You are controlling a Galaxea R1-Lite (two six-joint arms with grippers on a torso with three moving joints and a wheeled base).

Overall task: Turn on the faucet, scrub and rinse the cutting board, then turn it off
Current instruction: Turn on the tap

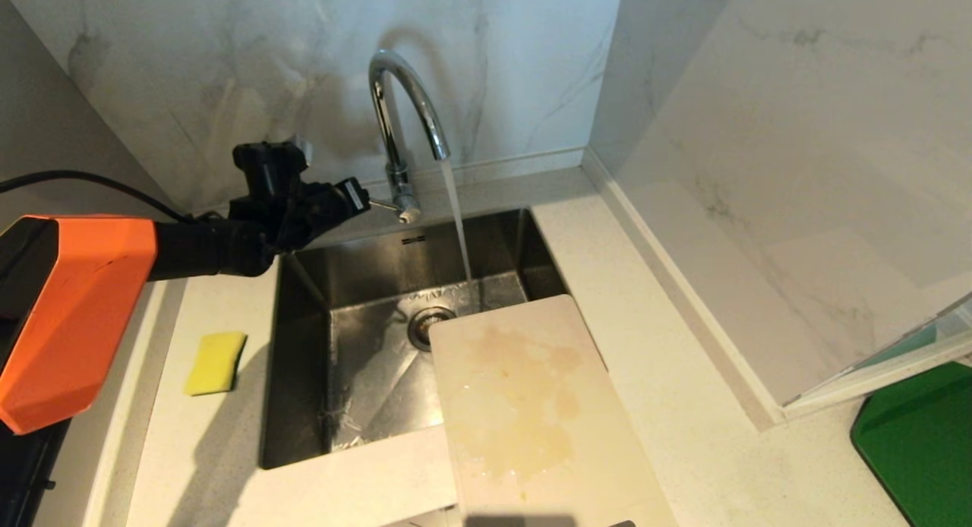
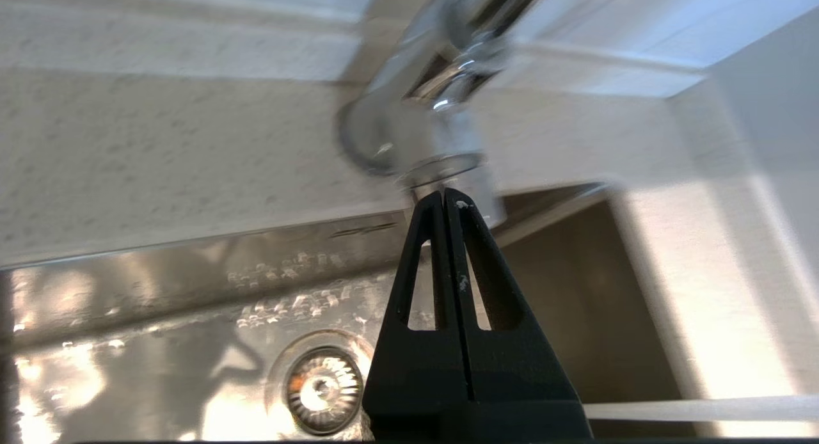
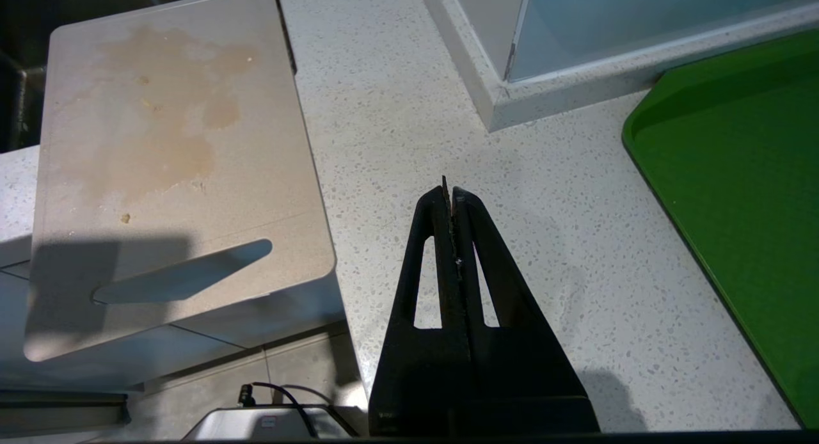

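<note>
Faucet [image 1: 402,124] lever first: the left hand [image 1: 357,195], fingers pressed together and holding nothing, sits at the lever's 9 o'clock in the head view, its tip right at the thin rod that sticks out from the chrome base; whether it touches I cannot tell. Water already runs from the arched spout into the sink [image 1: 304,360], so the turning-on step looks done. From that hand the cutting board [image 1: 531,413] lies toward 4 o'clock, propped over the sink's front right corner with its far end in the basin and its near end jutting out past the bench's front edge; its long axis runs from 12 to 6 o'clock, stained face up. The stream lands just past the board's far edge, not on it. A yellow sponge [image 1: 215,362] rests on the bench at the left hand's 7 o'clock, left of the sink, and I judge the left arm the nearer one for picking it up. The right hand [image 3: 450,194], also closed and empty, hangs over the bench, with the board's slotted end at its 9 o'clock and a green board [image 3: 736,175] at its 3 o'clock in the right wrist view.
</note>
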